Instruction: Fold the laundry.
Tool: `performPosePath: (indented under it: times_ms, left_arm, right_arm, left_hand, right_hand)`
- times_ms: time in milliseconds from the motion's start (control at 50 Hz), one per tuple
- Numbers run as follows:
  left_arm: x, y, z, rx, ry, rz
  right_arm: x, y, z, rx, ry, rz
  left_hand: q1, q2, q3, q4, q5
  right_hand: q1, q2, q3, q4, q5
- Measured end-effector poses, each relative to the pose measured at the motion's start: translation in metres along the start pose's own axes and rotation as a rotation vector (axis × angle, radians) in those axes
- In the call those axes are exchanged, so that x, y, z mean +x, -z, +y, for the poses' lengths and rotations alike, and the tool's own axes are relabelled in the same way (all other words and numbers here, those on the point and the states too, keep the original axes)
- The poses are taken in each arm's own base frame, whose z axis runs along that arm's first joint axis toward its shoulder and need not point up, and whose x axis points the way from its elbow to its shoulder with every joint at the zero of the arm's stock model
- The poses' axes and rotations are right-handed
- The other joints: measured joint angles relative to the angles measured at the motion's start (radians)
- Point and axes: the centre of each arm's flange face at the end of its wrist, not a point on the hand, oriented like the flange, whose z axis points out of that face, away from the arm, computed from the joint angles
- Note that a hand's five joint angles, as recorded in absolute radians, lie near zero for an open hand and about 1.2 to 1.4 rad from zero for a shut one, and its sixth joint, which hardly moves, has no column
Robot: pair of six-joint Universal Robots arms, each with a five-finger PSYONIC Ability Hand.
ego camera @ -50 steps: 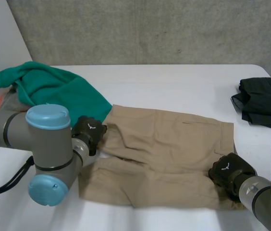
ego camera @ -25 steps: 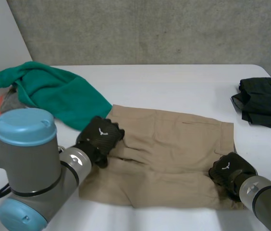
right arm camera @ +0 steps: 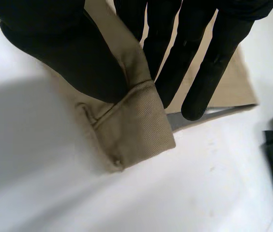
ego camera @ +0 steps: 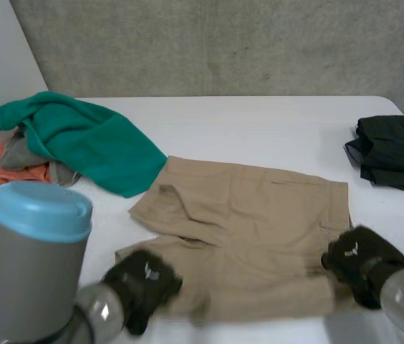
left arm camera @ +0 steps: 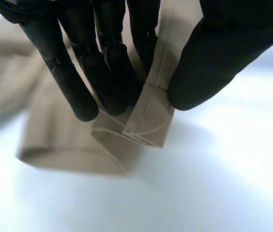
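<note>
Two pinches set: left robot hand (ego camera: 143,285) shifted to khaki shorts' (ego camera: 252,229) near hem (left arm camera: 146,121), right robot hand (ego camera: 359,259) pinching waistband (right arm camera: 136,121), so fold's rdy.

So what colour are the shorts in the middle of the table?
Plain tan; the shorts show best in the head view.

Grey arm (ego camera: 23,287), light-blue cap (ego camera: 41,208); left hand (ego camera: 143,281), right hand (ego camera: 359,259) black (white emblem (ego camera: 351,250), seemingly a logo).

- In the head view, the left hand (ego camera: 143,282) covers the near left corner of the tan shorts (ego camera: 252,229).
- The right hand (ego camera: 359,259) covers their near right corner.
- The black garment (ego camera: 392,150) is cut off by the frame edge.
- The orange cloth (ego camera: 1,166) and the grey cloth (ego camera: 29,147) lie partly under the green cloth (ego camera: 87,140).
</note>
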Motion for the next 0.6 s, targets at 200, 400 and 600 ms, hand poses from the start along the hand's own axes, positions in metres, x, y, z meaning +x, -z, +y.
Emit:
performPosePath:
  times_ms: [200, 400, 600]
  left_arm:
    - [0.025, 0.046, 0.003, -0.013, -0.065, 0.074]
    - [-0.039, -0.025, -0.049, 0.234, -0.002, -0.238]
    - [-0.101, -0.126, -0.1, 0.529, 0.0, -0.542]
  right_arm:
    - [-0.003, 0.03, -0.002, -0.009, 0.086, -0.063]
    - [0.025, -0.016, -0.026, 0.16, 0.059, 0.106]
    - [0.066, -0.11, -0.047, 0.269, 0.034, 0.365]
  left_hand:
    - [0.0, 0.001, 0.001, 0.0, 0.0]
    - [0.0, 0.001, 0.001, 0.004, 0.0]
    - [0.0, 0.002, 0.003, 0.004, 0.0]
  right_hand:
    - [0.0, 0.0, 0.0, 0.0, 0.0]
    - [0.0, 0.0, 0.0, 0.0, 0.0]
    - [0.0, 0.0, 0.0, 0.0, 0.0]
